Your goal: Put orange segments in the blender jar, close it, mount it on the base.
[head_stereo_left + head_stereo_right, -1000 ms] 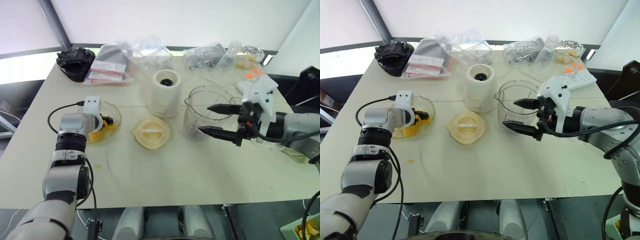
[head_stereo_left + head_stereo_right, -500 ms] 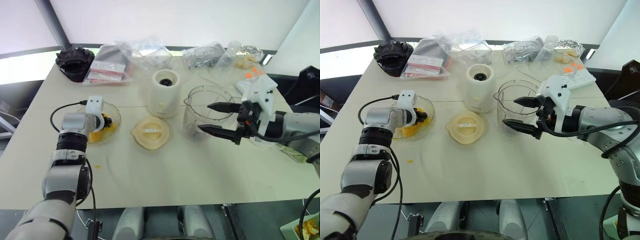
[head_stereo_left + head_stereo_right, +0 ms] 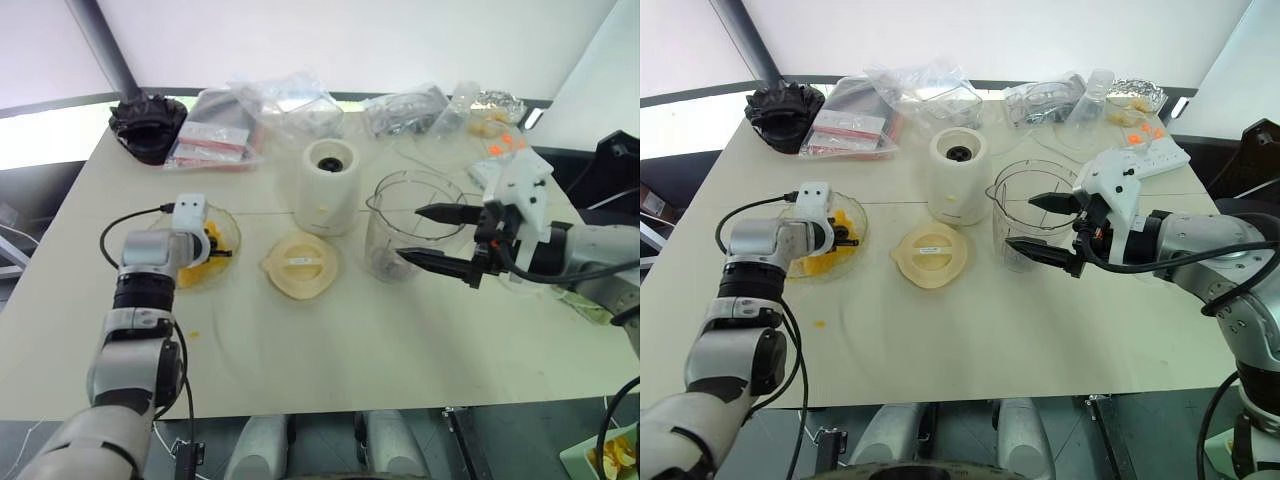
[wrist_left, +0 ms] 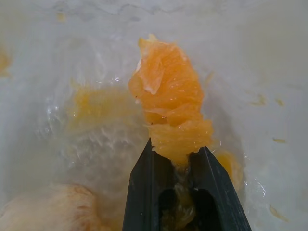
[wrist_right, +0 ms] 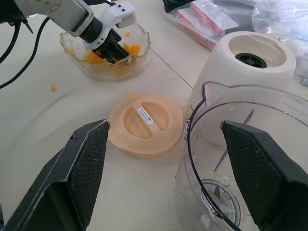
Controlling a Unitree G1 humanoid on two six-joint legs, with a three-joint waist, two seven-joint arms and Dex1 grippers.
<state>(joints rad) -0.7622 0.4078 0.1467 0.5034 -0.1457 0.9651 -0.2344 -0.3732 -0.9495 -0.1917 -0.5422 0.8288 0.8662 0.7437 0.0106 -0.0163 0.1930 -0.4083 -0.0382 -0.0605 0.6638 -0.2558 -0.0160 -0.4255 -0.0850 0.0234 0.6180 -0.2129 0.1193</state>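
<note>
Your left gripper (image 4: pixel 179 156) is in the shallow scalloped clear glass dish (image 3: pixel 854 232), black fingers (image 4: pixel 142 192) clamped on one bright orange-yellow wet orange segment (image 4: pixel 169 110); the piece sticks out past the fingertips. More orange segments (image 5: pixel 130 49) sit in the dish bottom, and one small orange scrap (image 3: pixel 820 322) lies on the cream tabletop (image 3: pixel 970 340) in front of the dish.

Your right gripper (image 3: pixel 432 236) hovers at the right side of the tall clear plastic blender jar (image 3: pixel 400 225), fingers (image 5: pixel 84 168) wide apart with nothing between them; from the head views you can't tell whether they touch the jar wall. The jar stands upright on the table, lid off, blades (image 5: pixel 219 197) visible at its bottom with no fruit in it.

The squat cream-white cylindrical base (image 3: pixel 329 186) with the dark round socket on top stands just left of and behind the jar, close beside it. The flat round cream lid (image 3: pixel 299 265) lies on the table between dish and jar, in front of the base.

Clear plastic bags (image 3: pixel 290 110) and a black crumpled object (image 3: pixel 148 122) sit along the far table edge.
</note>
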